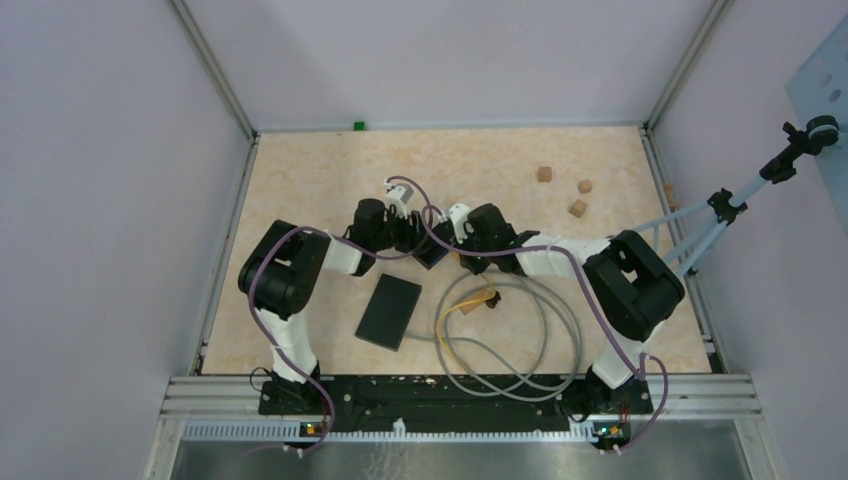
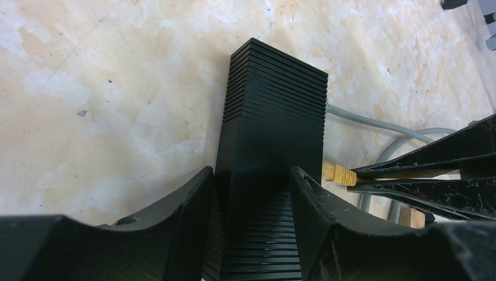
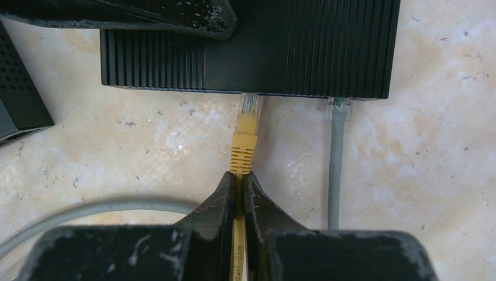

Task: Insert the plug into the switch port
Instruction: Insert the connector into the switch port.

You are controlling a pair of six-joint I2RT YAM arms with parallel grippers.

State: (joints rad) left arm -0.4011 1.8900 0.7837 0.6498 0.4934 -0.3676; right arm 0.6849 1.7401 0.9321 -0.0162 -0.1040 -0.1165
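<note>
The switch (image 2: 272, 117) is a ribbed black box lying on the table, and my left gripper (image 2: 251, 175) is part open over it. The yellow plug (image 3: 245, 126) has a clear tip that meets the switch's (image 3: 304, 47) port face; how deep it sits I cannot tell. My right gripper (image 3: 240, 178) is shut on the yellow cable just behind the plug's boot. In the left wrist view the plug (image 2: 338, 174) shows beside the switch. From above, both grippers (image 1: 415, 240) (image 1: 462, 252) meet at the switch (image 1: 432, 250) mid-table.
A grey cable (image 3: 336, 164) sits plugged into a port right of the yellow plug, and its loops (image 1: 520, 350) lie by the right arm. A second black box (image 1: 389, 311) lies near the left arm. Three wooden cubes (image 1: 577, 208) and a tripod (image 1: 720, 205) stand far right.
</note>
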